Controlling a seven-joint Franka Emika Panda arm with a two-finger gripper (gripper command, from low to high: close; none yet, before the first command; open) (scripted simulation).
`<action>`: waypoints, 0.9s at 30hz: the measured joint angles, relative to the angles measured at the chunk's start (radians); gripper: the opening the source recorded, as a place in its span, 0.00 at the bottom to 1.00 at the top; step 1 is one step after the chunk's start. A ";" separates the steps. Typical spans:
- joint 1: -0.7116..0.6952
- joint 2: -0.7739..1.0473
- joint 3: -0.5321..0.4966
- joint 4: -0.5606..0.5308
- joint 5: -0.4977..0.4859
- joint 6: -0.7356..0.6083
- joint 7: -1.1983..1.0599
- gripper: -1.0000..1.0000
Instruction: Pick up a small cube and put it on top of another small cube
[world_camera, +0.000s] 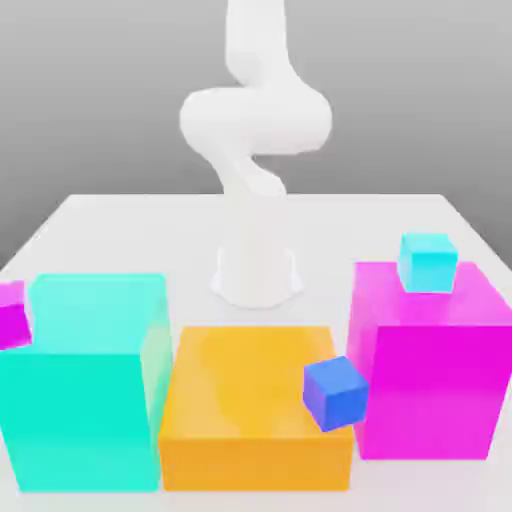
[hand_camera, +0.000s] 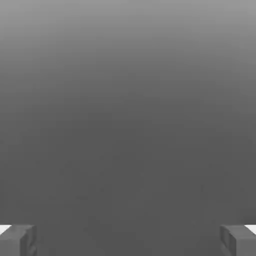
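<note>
At the exterior view's left edge sits the small magenta cube (world_camera: 12, 313), on top of the big turquoise block (world_camera: 85, 385), at its edge. Next along, the low orange block (world_camera: 255, 405) sits in the middle, and a small blue cube (world_camera: 335, 392) hangs at its corner, just in front of the big magenta block (world_camera: 430, 365) on the exterior view's right. A small cyan cube (world_camera: 428, 262) rests on top of that magenta block. Behind them the white arm (world_camera: 255, 130) rises from the pale tabletop (world_camera: 120, 225). In the hand view, the gripper (hand_camera: 128, 241) has its jaws wide apart, gripping nothing, with only plain grey between the fingertips (hand_camera: 17, 240).
</note>
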 joint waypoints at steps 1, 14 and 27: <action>-0.025 0.039 -0.017 -0.016 -0.008 0.021 0.010 0.50; -0.286 0.507 -0.222 -0.055 -0.348 0.147 -0.245 0.50; -0.556 0.907 -0.337 -0.203 -0.160 0.355 -0.376 0.50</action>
